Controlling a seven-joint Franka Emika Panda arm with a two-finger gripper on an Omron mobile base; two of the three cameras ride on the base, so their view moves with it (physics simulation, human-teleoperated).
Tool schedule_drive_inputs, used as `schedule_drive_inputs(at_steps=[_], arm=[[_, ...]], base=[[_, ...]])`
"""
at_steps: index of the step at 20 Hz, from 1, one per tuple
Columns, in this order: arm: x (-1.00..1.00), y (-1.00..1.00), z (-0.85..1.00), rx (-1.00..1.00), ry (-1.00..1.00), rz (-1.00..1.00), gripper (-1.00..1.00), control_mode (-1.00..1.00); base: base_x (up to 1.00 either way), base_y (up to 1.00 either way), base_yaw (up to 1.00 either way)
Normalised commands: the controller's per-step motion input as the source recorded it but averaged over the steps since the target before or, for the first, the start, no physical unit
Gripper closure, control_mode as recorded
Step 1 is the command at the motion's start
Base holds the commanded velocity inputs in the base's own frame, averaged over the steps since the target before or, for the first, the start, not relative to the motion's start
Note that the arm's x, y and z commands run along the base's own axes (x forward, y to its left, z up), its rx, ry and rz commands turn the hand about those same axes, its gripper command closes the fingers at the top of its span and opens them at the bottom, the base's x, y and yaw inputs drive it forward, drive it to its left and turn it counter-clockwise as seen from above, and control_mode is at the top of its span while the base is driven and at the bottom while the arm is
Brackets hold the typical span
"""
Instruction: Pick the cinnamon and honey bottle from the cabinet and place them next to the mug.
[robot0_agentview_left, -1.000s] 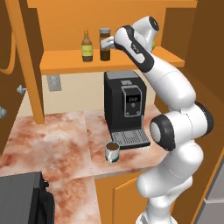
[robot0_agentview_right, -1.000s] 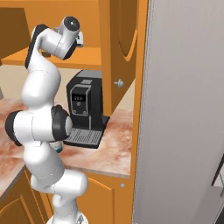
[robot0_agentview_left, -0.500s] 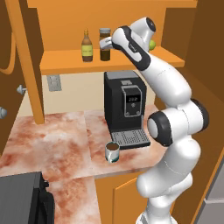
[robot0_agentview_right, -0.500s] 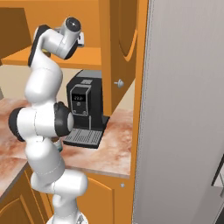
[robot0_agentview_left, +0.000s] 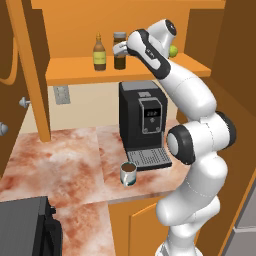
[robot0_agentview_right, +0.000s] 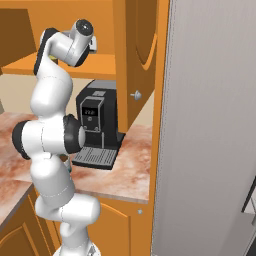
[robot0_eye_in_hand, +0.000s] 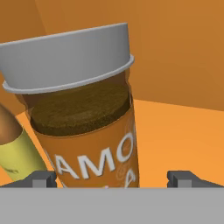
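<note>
Cinnamon (robot0_eye_in_hand: 85, 118) stood on the cabinet (robot0_agentview_left: 150, 67) shelf, the honey bottle (robot0_agentview_left: 100, 52) just beside it at nine o'clock; my jaws (robot0_eye_in_hand: 116, 178) were wide apart and flanked the jar, nothing gripped; I judged it best to centre, close on the body below the lid, then lift straight up; the mug (robot0_agentview_left: 128, 174) waited on the worktop (robot0_agentview_left: 60, 160).

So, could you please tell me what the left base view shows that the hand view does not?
Left base view alone: the mug on the counter before the coffee machine, a green fruit behind the arm, and the whole honey bottle standing left of the cinnamon on the cabinet shelf.

Hand view alone: the cinnamon's grey lid and label lettering close up, with the open fingers either side of the jar, not touching it.

Both: cinnamon, honey bottle, shelf.
</note>
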Motion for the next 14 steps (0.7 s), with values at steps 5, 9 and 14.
schedule_drive_inputs(at_steps=[5, 9, 14], arm=[[0.0, 0.05, 0.0, 0.0, 0.0, 0.0, -1.0, -1.0], [0.0, 0.05, -0.02, 0.0, 0.0, 0.0, -1.0, -1.0], [0.0, 0.0, 0.0, 0.0, 0.0, 0.0, -1.0, -1.0]], base=[[0.0, 0.0, 0.0], [0.0, 0.0, 0.0], [0.0, 0.0, 0.0]])
